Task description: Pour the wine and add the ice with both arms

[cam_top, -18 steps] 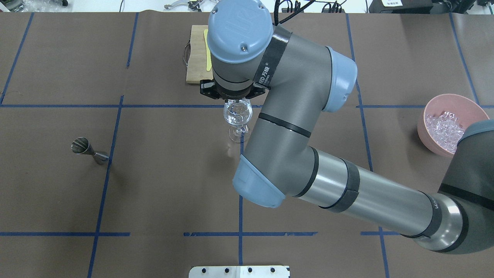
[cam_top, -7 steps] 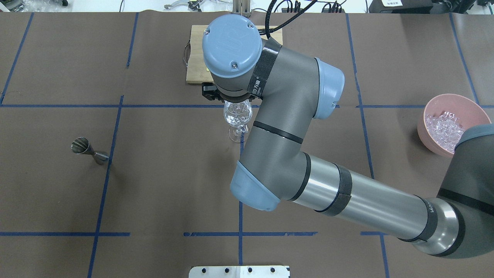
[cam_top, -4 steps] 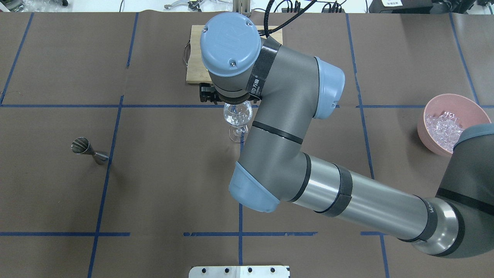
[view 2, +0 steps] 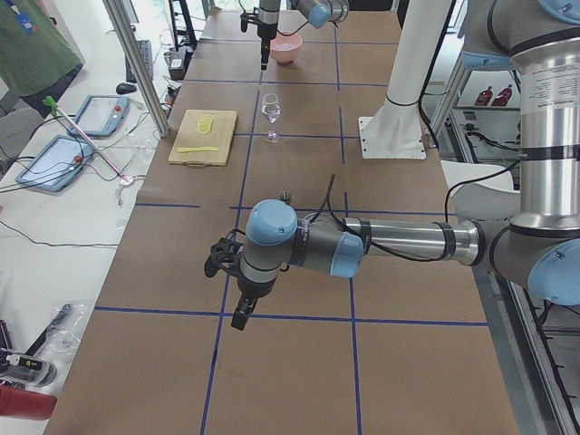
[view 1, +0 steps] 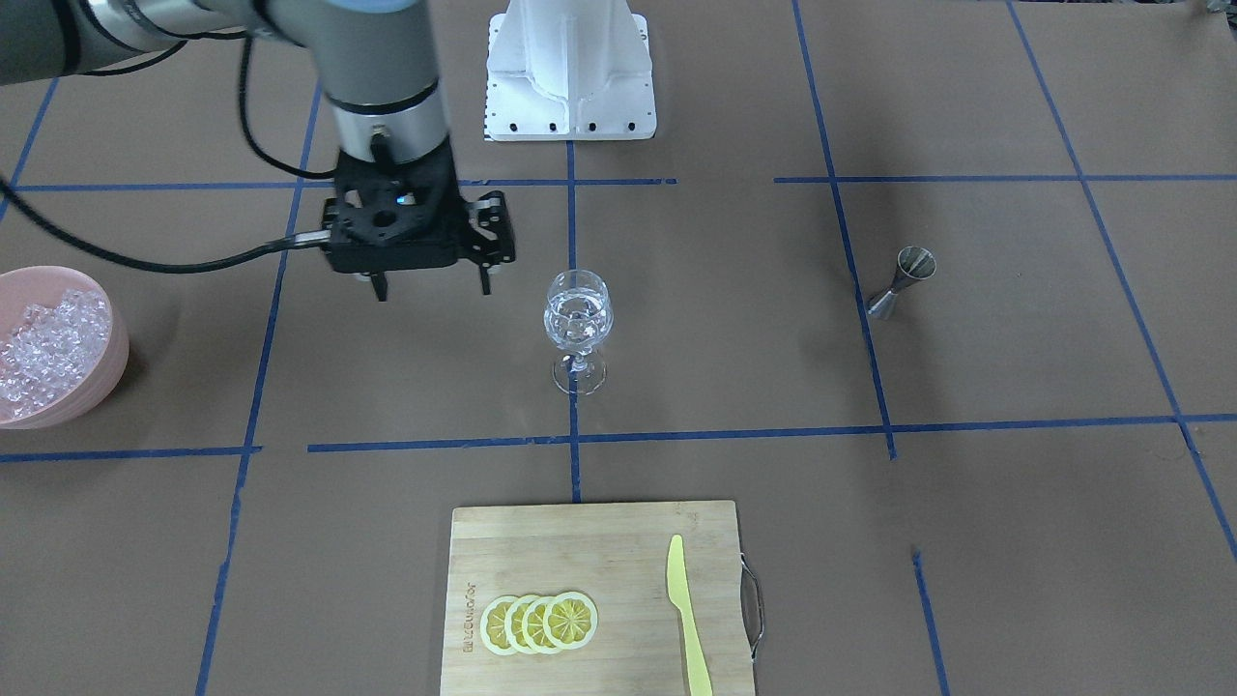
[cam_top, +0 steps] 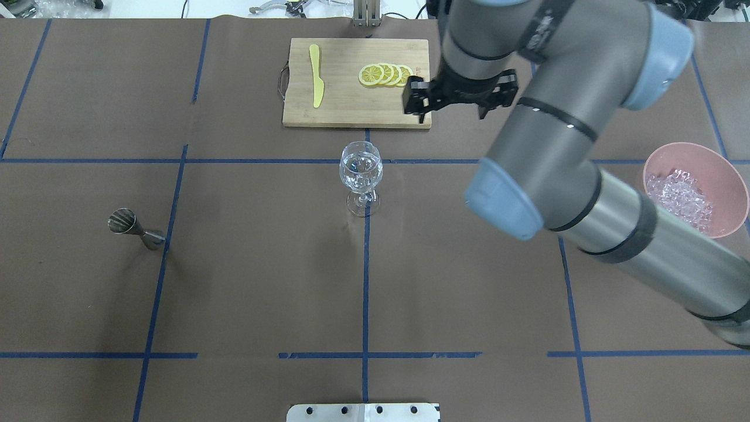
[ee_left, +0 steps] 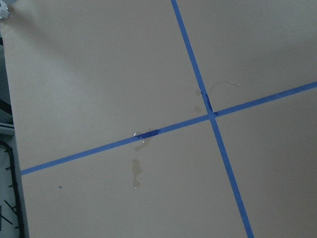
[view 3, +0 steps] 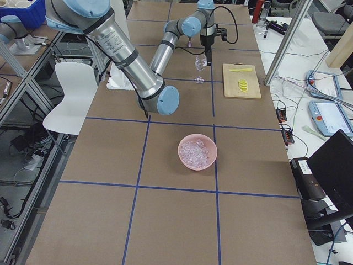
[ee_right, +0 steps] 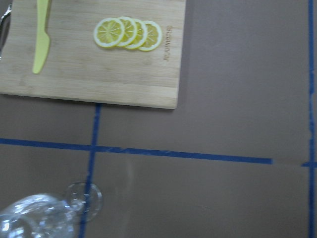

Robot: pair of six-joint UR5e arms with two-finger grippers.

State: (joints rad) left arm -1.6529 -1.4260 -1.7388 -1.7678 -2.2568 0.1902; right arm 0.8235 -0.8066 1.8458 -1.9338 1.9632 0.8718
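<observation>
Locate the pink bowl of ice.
In the overhead view the pink bowl sits far on the robot's right, partly hidden by the right arm, well right of the wine glass.

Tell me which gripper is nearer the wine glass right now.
Right. The right gripper hangs open beside the wine glass, on the pink bowl's side. The left gripper is far off toward the table's left end.

My grey right arm (cam_top: 556,105) has light-blue caps (cam_top: 504,202) and a black gripper (view 1: 434,286), above brown paper (cam_top: 234,281) with blue tape (cam_top: 365,281) lines, a pink bowl (cam_top: 726,170) of clear ice (cam_top: 679,193) and yellow lemons (cam_top: 384,74).
</observation>
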